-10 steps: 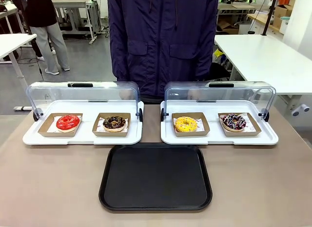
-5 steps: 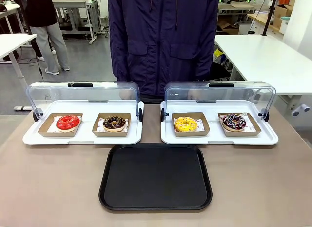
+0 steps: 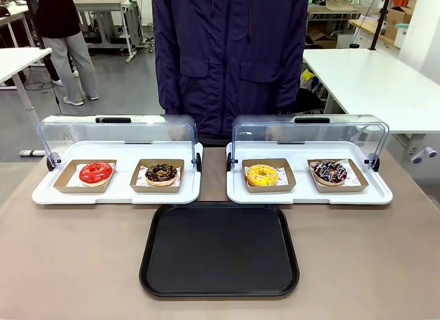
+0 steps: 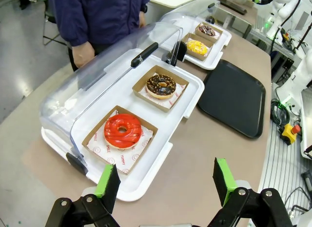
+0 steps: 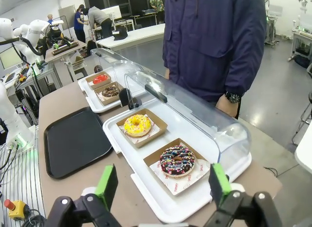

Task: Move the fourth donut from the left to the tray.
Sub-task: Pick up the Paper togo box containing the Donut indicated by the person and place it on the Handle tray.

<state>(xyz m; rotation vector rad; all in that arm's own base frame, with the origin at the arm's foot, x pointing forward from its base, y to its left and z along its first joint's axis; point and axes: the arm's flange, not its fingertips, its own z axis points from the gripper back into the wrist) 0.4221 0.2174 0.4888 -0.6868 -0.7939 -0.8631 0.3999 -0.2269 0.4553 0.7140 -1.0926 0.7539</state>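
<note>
The fourth donut (image 3: 331, 171), dark chocolate with white and pink stripes and sprinkles, sits in its brown cardboard holder at the right end of the right white display tray (image 3: 309, 194). It lies just ahead of my open right gripper (image 5: 163, 185) as the striped donut (image 5: 177, 161). The black tray (image 3: 219, 249) lies bare at the table's near middle, also seen as the black tray (image 5: 75, 139) and the black tray (image 4: 235, 96). My left gripper (image 4: 164, 180) stands open above the table near the red donut (image 4: 122, 130), with nothing between its fingers.
A yellow donut (image 3: 262, 174) shares the right display tray. The left display tray (image 3: 117, 191) holds the red donut (image 3: 95, 172) and a crumb-topped chocolate donut (image 3: 161, 173). Both clear domed lids (image 3: 309, 131) stand open at the back. A person in a dark jacket (image 3: 230, 51) stands at the far edge.
</note>
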